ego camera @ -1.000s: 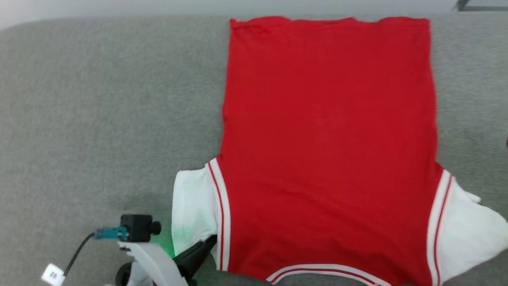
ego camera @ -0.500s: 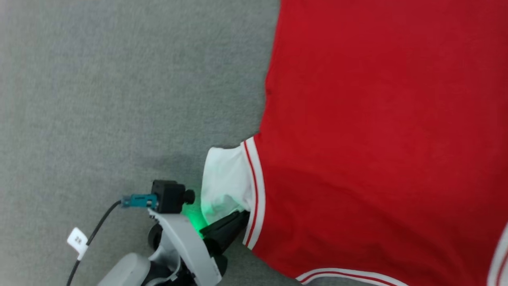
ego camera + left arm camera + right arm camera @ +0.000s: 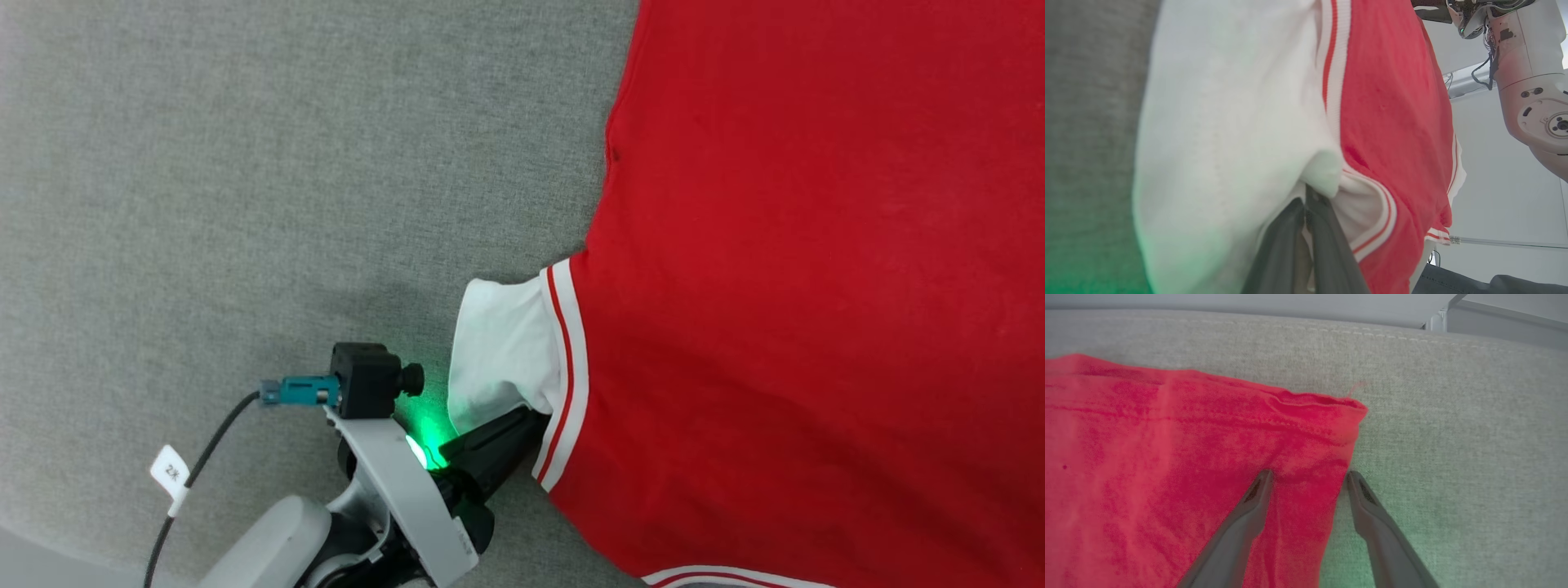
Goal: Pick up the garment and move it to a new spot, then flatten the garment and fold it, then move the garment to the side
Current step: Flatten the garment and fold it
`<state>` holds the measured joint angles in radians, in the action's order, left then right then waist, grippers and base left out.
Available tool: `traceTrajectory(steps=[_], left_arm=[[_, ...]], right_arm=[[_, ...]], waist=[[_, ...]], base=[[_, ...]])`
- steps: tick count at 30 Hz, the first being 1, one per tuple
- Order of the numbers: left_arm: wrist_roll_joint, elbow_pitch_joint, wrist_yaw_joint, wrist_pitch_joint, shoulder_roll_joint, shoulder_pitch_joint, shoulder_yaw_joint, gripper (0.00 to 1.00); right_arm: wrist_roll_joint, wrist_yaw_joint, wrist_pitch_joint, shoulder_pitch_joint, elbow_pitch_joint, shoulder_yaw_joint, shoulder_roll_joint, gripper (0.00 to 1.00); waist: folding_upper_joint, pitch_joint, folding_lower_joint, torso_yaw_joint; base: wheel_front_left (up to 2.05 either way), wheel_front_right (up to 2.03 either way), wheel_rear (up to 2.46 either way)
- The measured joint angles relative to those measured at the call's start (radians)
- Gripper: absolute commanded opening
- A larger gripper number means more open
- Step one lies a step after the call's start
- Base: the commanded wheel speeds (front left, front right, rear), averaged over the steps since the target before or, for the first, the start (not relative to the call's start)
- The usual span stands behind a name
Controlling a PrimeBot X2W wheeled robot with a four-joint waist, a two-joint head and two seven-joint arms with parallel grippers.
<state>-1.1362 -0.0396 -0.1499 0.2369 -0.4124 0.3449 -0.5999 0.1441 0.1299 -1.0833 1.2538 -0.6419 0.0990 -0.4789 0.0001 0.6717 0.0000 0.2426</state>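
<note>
surface: grey fabric-covered bench [image 3: 245, 163]; pale wall [image 3: 1249, 300] behind its far edge in the right wrist view.
shirt: red shirt [image 3: 816, 286] lies spread flat on the bench, to the right in the head view. Hem far, collar trim [image 3: 718, 574] near. No lettering on the side facing up.
sleeve: white sleeve [image 3: 502, 351] sticks out left of the striped trim [image 3: 567, 343] and is bunched where it is pinched.
left hand: left hand [image 3: 535, 420] is closed, gripping the sleeve's near edge right by the seam. Cloth puckers at the fingertips in the left wrist view.
right hand: right hand [image 3: 1308, 475] is open at the far hem corner [image 3: 1347, 410]. One finger is over red cloth, the other over bare bench just beside the side edge. Whether it touches the cloth, I can't tell.
step: my read is tail end of flattening, start of the fold, hem corner first.
next: pinch the hem corner with the right hand, carry it low to the near side by the right sleeve, lay it flat, let go. The left hand should keep hold of the left sleeve so the body doesn't slide. A high lift would likely drag the body and undo the flattening.
</note>
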Motion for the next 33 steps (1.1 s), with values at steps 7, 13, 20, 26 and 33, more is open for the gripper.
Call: traceTrajectory(steps=[7, 13, 20, 26, 33], left_arm=[[-0.061, 0.021, 0.0, -0.025, 0.005, 0.018, -0.012, 0.0], [-0.099, 0.077, 0.006, -0.08, 0.007, 0.017, -0.015, 0.0], [-0.129, 0.119, 0.01, -0.135, -0.029, -0.037, 0.004, 0.0], [-0.127, 0.132, 0.027, -0.163, -0.075, -0.088, 0.026, 0.0], [-0.125, 0.128, 0.044, -0.187, -0.102, -0.127, 0.048, 0.0]], right_arm=[[0.074, 0.0, 0.11, -0.024, -0.011, 0.029, 0.019, 0.0], [0.265, 0.001, 0.134, -0.215, 0.107, -0.046, -0.062, 0.0], [0.49, 0.001, 0.088, -0.58, 0.378, -0.088, -0.16, 0.0], [0.579, 0.001, 0.033, -0.931, 0.63, -0.023, -0.174, 0.0], [0.589, 0.001, -0.031, -1.294, 0.899, 0.063, -0.062, 0.0]], waist=[[0.0, -0.026, 0.0001, -0.006], [0.0, -0.098, 0.0, -0.02], [0.0, -0.203, 0.0, -0.059], [0.0, -0.281, 0.0, -0.119], [0.0, -0.337, 0.0001, -0.202]], base=[[0.0, 0.0, 0.0], [0.0, 0.0, 0.0], [0.0, 0.0, 0.0], [0.0, 0.0, 0.0], [0.0, 0.0, 0.0]])
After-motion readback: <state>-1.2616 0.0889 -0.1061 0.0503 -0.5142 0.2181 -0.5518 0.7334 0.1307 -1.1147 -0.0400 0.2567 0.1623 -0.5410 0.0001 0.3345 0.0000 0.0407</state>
